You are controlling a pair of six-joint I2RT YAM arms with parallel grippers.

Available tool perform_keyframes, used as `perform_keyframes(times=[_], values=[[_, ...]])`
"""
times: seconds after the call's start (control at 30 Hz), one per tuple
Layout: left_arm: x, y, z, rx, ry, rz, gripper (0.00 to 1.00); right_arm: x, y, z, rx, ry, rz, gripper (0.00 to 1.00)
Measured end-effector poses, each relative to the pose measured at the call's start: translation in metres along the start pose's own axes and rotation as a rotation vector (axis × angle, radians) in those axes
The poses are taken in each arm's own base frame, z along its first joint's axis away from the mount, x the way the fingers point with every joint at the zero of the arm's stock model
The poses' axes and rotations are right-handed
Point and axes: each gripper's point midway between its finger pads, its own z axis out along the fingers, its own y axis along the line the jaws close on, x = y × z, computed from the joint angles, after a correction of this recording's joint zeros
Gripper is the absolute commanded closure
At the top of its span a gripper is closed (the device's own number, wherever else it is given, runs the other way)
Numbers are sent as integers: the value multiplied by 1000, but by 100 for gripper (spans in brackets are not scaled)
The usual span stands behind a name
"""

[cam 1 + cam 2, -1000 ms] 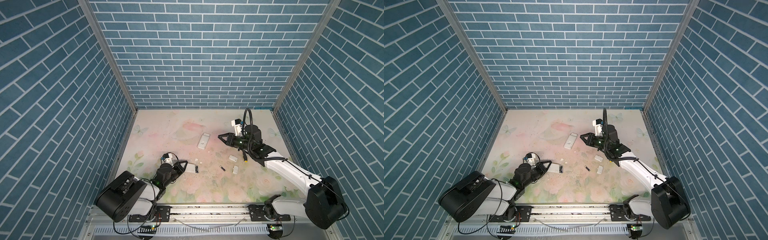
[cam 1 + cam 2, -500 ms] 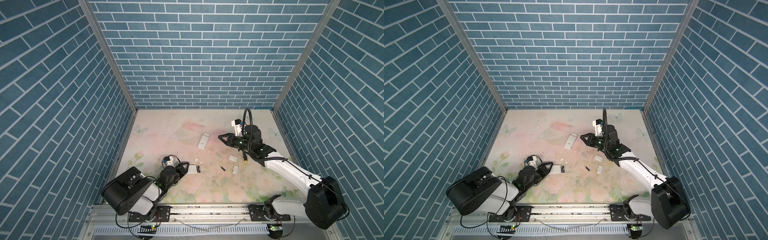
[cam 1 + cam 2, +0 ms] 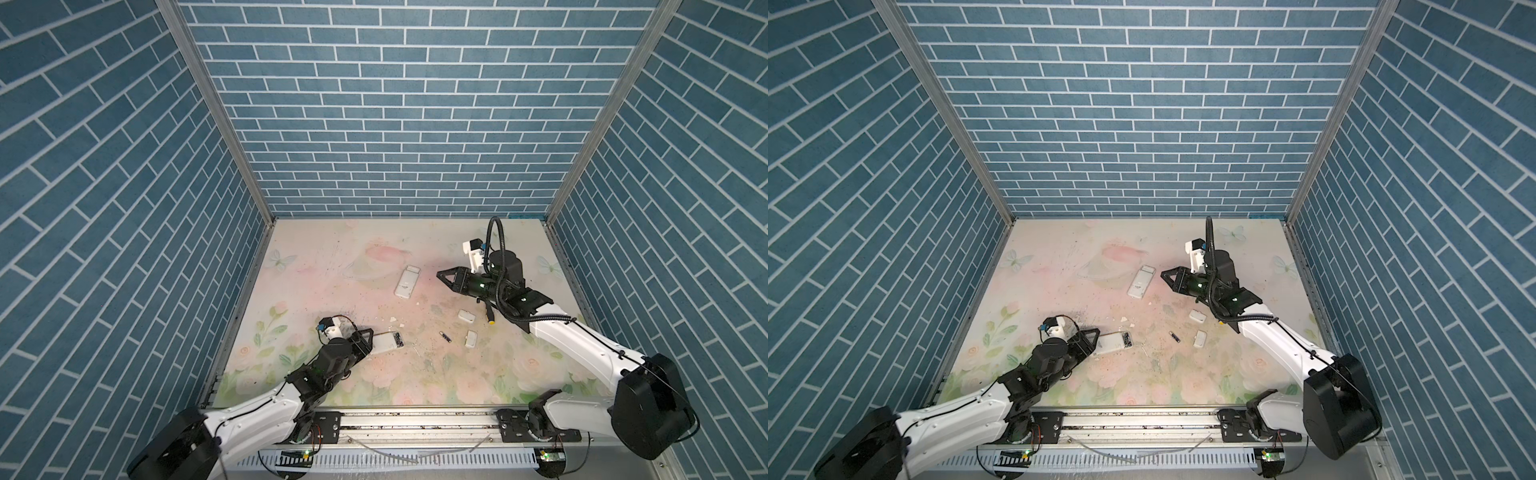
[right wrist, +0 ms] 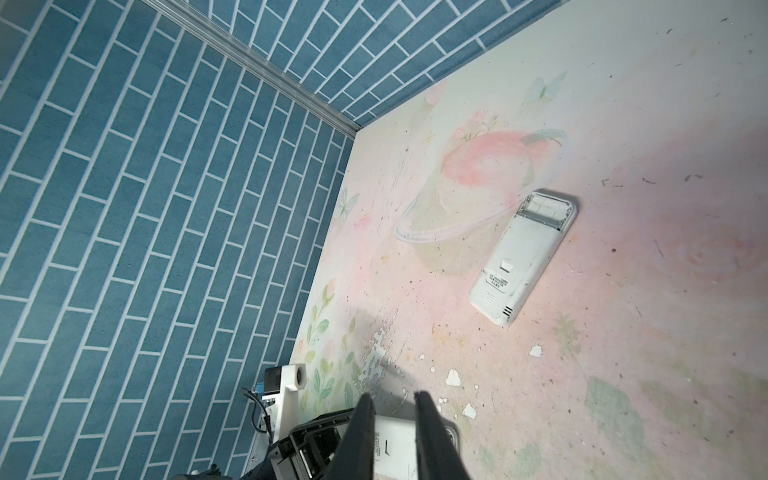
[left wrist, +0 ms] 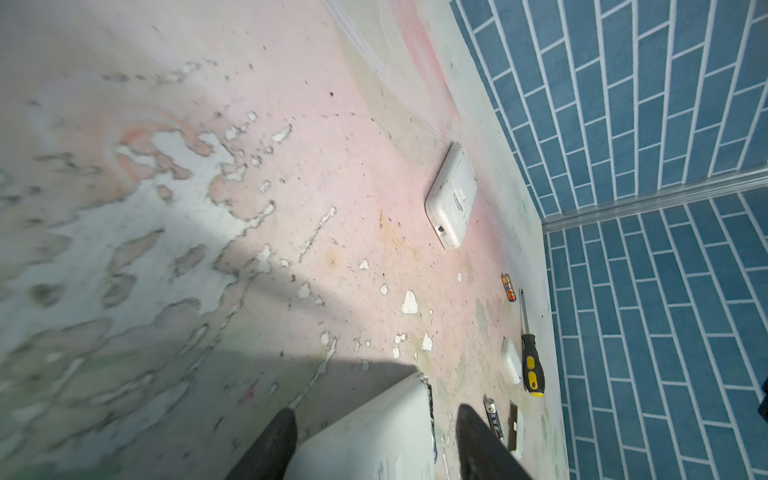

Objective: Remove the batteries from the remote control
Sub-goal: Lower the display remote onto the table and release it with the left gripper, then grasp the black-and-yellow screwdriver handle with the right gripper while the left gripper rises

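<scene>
A white remote control (image 3: 386,342) (image 3: 1112,343) lies flat at the front left, its open battery compartment pointing right. My left gripper (image 3: 366,337) (image 5: 374,411) is open and straddles its near end, with the remote (image 5: 374,436) lying between the black fingers (image 5: 276,436). One black battery (image 3: 445,336) (image 3: 1175,336) (image 5: 493,417) lies loose on the table right of it. A copper-brown battery (image 5: 508,286) lies farther off. My right gripper (image 3: 441,275) (image 4: 394,397) hovers slightly open and holds nothing, just right of a second white remote (image 3: 407,281) (image 4: 523,257).
Two small white cover plates (image 3: 466,316) (image 3: 471,338) lie near the loose battery. A black-and-yellow screwdriver (image 5: 531,361) (image 3: 490,316) lies partly under the right arm. Blue brick walls enclose the floral table (image 3: 332,266) on three sides.
My left jaws have spread apart around the near remote, which stays flat on the table. The left arm's rear links have shifted. The right arm has not moved.
</scene>
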Motion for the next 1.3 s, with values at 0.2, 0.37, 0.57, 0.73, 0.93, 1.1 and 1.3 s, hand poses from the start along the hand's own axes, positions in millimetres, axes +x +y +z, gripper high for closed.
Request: perform_keyframes(times=[0.2,0.37,0.57,0.73,0.93,1.1,1.3], values=[[-5,21,-17,-70,-21,0,37,0,0,1,0,4,1,79],[-6,28,-22,-106,-22,4,38,3,-3,1,11,16,9,79],[-2,44,-26,-224,18,85,41,9,-15,-3,99,59,7,79],[-8,27,-25,-268,50,195,48,19,-37,-21,268,109,3,78],[-23,-7,-19,-262,65,318,65,28,-67,-62,510,119,-26,74],[-34,-10,-6,-279,101,348,66,33,-96,-86,709,156,-42,71],[-41,-27,11,-265,163,404,63,32,-144,-96,880,213,0,64]])
